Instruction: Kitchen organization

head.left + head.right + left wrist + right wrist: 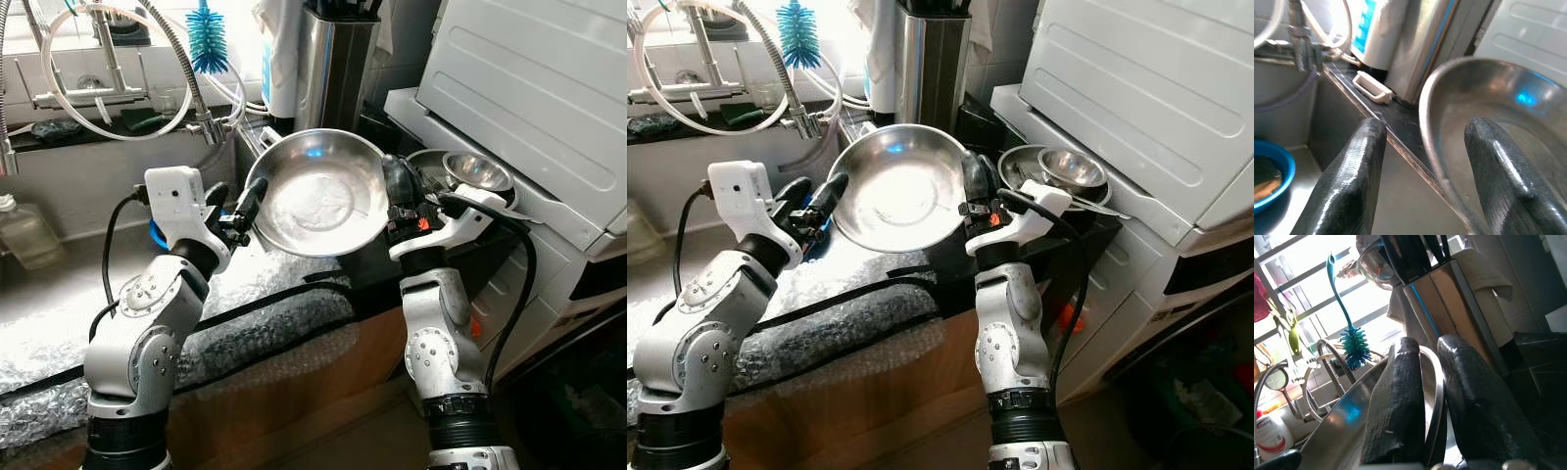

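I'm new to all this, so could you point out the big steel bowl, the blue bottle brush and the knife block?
Steel bowl (pixel 318 201), left eye view, inner bottom.
Blue bottle brush (pixel 207 41), left eye view, bristles.
Knife block (pixel 933 69), right eye view, steel front.

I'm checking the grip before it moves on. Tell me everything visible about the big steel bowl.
The steel bowl is wide, shallow, shiny and looks empty. It is held in the air, tilted toward the camera, above the sink's edge. The right hand pinches its rim; the left hand straddles the opposite rim, fingers open.

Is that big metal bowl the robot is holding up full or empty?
Empty. The steel bowl is tilted toward the camera, showing only its bare shiny inside; the right gripper pinches its rim, and the left gripper meets the opposite edge.
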